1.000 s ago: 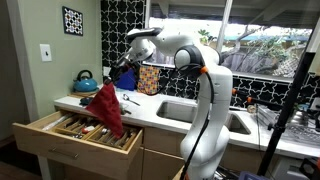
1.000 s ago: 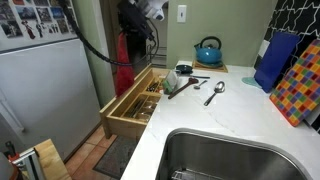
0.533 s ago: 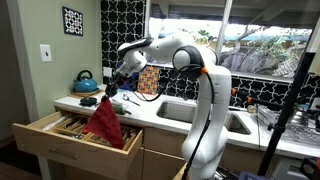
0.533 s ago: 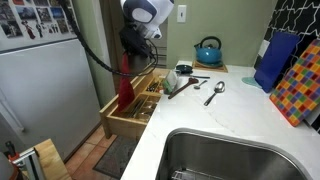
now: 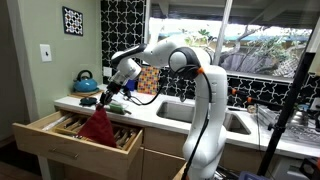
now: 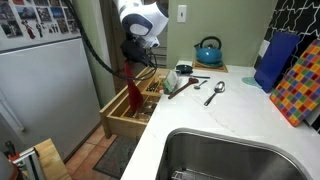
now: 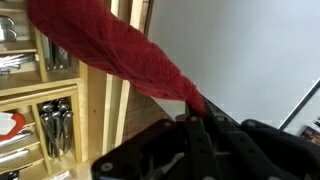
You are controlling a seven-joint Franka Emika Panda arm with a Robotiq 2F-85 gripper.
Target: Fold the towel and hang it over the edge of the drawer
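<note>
Red cloth is held pinched at its top: the towel (image 5: 100,126) is grasped by the gripper (image 5: 108,99), whose jaws are clenched tight on a bunched part of it, and it is let hang in a limp, narrow drape. Held this way, the cloth is judged to be straightened by its own weight, so that it can be lowered across a drawer edge. No neat fold is shown, only a loose gathering.

In an exterior view, the drawer (image 5: 55,148) is seen pulled wide open at 8 o'clock of the frame, below the counter. The towel's lower end is seen over its front right part; whether cloth is touching wood cannot be told. In an exterior view, the towel (image 6: 131,90) is seen at 10 o'clock, dangling under the gripper (image 6: 131,64) above the drawer (image 6: 122,124), with the blue kettle (image 6: 208,50) set on the counter at 1 o'clock.

In the wrist view, the drawer (image 7: 92,110) is divided by light-wood partitions. Cutlery (image 7: 56,125) is stored in a compartment at 8 o'clock, and more handles are lying in one at 10 o'clock. The towel (image 7: 120,55) is stretched from 11 o'clock down to the gripper (image 7: 194,112) at 5 o'clock, crossing the wooden rim. Draping is judged not yet done, since the cloth is held up by the jaws.
</note>
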